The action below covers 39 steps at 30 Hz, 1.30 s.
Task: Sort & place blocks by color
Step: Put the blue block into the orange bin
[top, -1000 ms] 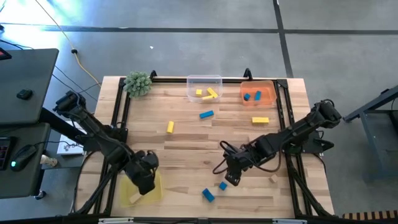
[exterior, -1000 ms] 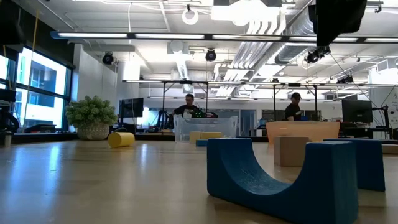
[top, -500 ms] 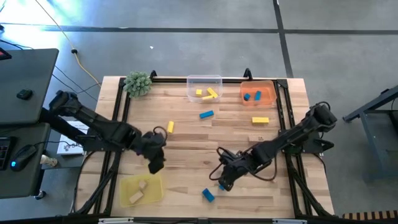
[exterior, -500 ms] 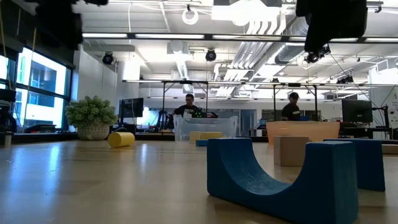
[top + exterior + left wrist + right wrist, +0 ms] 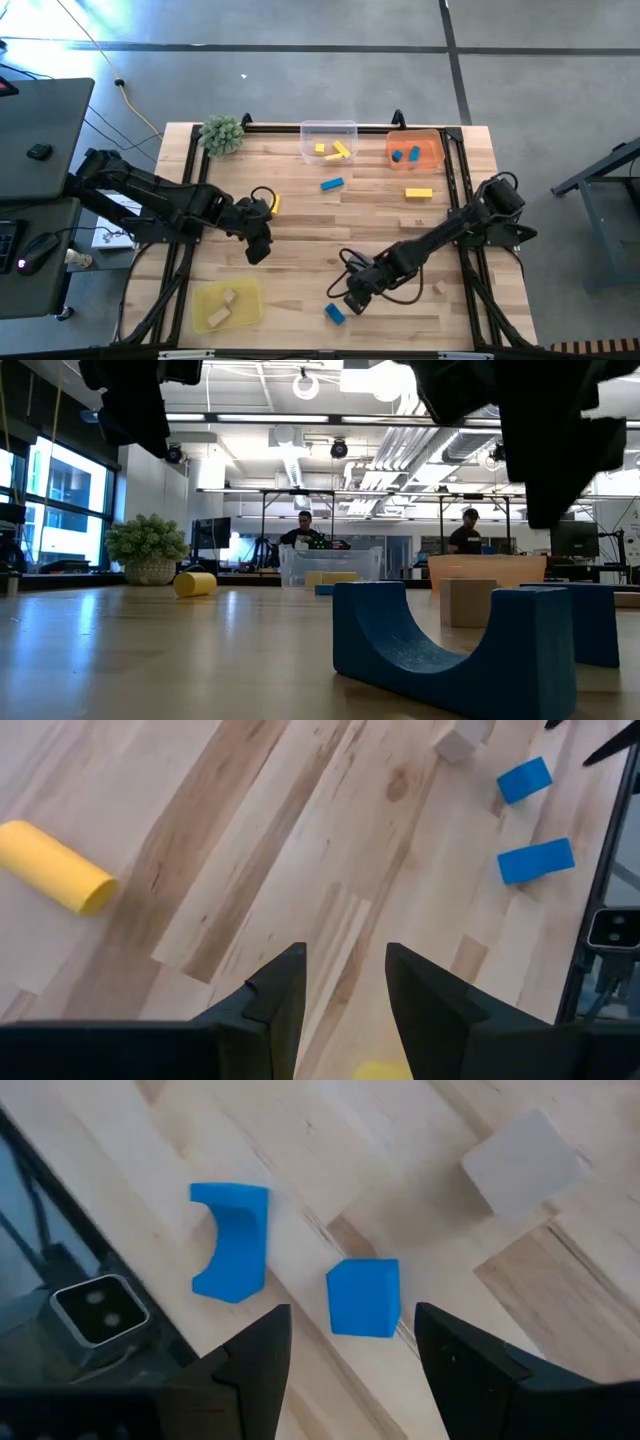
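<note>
Since the earlier frames both arms had shifted: the left gripper (image 5: 258, 248) had swung from the yellow tray (image 5: 205, 296) at lower left toward the frame's centre-left, and the right gripper (image 5: 352, 299) had slid lower and leftward.

Right gripper: over the blue cube (image 5: 363, 1297), fingers spread apart, holding nothing. Its wrist view showed the cube between the two dark fingers (image 5: 255, 1360), a blue arch block (image 5: 229, 1240) beside it, and a plain wood cube (image 5: 523, 1162) farther off. In the high view the cube was hidden under the gripper; the arch block (image 5: 335, 314) lay at lower centre.

Left gripper: fingers (image 5: 280, 1000) parted, empty, above bare table (image 5: 300, 230). Its wrist view showed a yellow cylinder (image 5: 55, 867) and two blue blocks (image 5: 536, 860).

Count, high view:
- Clear tray (image 5: 328, 131), upper centre: three yellow blocks (image 5: 337, 150).
- Orange tray (image 5: 420, 139), upper right: two blue blocks (image 5: 404, 154).
- Yellow tray: two plain wood blocks (image 5: 222, 306).
- Loose on the table: one blue bar (image 5: 332, 184), one yellow bar (image 5: 418, 193), one yellow cylinder, one plain wood block (image 5: 437, 288) at lower right.

Surface: light wood planks in a black frame, with a green spiky plant (image 5: 221, 133) at upper left. The low view alone showed the room: ceiling lights, windows at left, two people (image 5: 305, 530) at distant workstations.
</note>
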{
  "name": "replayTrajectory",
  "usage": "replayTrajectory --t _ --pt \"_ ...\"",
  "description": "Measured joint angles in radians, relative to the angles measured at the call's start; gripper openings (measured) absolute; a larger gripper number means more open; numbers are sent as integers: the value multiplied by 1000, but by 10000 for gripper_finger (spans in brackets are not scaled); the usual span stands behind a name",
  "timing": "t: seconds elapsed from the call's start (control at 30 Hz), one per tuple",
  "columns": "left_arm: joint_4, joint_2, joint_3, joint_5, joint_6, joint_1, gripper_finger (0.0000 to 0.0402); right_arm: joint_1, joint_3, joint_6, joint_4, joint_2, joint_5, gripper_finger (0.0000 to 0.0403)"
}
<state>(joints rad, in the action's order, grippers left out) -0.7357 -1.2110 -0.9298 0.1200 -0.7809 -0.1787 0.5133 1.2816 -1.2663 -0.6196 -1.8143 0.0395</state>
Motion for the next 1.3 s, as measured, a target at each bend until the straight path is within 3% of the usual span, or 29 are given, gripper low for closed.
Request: replayTrajectory --t 1.3 --pt "-5 -1 0 -3 130 63 129 37 0 -32 27 -150 -46 200"
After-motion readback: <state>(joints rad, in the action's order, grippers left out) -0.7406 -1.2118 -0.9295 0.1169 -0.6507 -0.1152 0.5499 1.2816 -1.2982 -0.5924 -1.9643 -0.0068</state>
